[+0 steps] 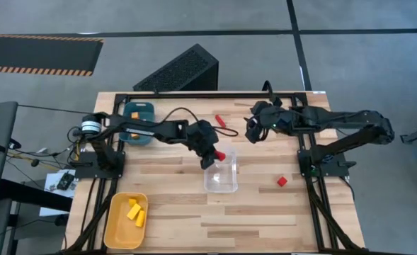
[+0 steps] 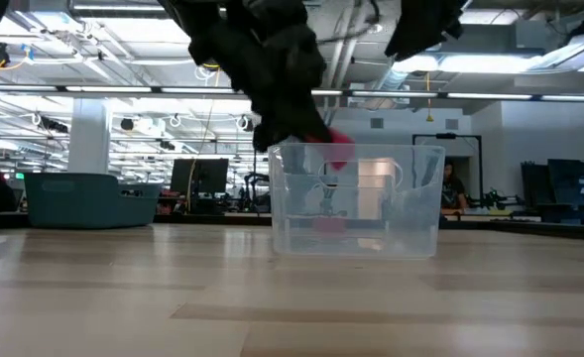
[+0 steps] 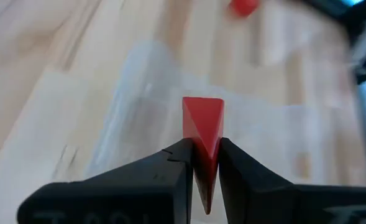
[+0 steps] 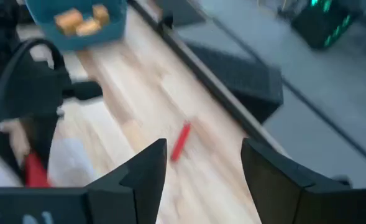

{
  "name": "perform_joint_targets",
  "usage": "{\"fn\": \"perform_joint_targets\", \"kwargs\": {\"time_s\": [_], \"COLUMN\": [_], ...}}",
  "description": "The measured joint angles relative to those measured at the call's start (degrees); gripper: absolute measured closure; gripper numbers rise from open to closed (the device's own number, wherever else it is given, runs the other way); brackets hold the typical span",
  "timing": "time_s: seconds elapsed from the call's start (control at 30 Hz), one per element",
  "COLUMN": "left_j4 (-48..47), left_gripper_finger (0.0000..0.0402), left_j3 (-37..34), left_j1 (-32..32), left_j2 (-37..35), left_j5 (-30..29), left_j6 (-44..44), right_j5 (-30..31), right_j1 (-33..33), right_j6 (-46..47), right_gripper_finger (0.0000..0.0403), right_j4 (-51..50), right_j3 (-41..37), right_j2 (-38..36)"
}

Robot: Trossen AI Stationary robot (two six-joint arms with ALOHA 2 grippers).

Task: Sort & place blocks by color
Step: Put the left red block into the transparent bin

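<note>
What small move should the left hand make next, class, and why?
Probably open and drop its load. The left hand is shut on a red wedge and hangs at the rim of the clear box, so letting go should land it inside. The right hand waits open near the table's far edge.

Overhead cam looks straight down on the whole light wooden table [image 1: 194,219]; low cam sits at tabletop level, close to the clear plastic box [image 2: 356,198], which both share.
</note>
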Motion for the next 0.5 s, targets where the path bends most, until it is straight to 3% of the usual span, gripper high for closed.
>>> {"fn": "perform_joint_targets", "kwargs": {"time_s": [0.37, 0.5], "left_j4": [-3.6, -5.4], "left_gripper_finger": [0.037, 0.035], "left_j3": [0.0, 0.0], "left_j1": [-0.6, -1.2], "left_j2": [3.2, 3.3], "left_j5": [-5.2, -7.7], "left_j6": [2.9, 5.7], "right_j5": [-3.8, -4.4], "right_j1": [-3.1, -3.8], "right_j6": [10.3, 12.2], "right_gripper_finger": [0.0177, 0.0177], "right_j4": [-6.2, -7.7], "right_j3": [-0.2, -0.2], "right_j2": [3.1, 5.3]}}
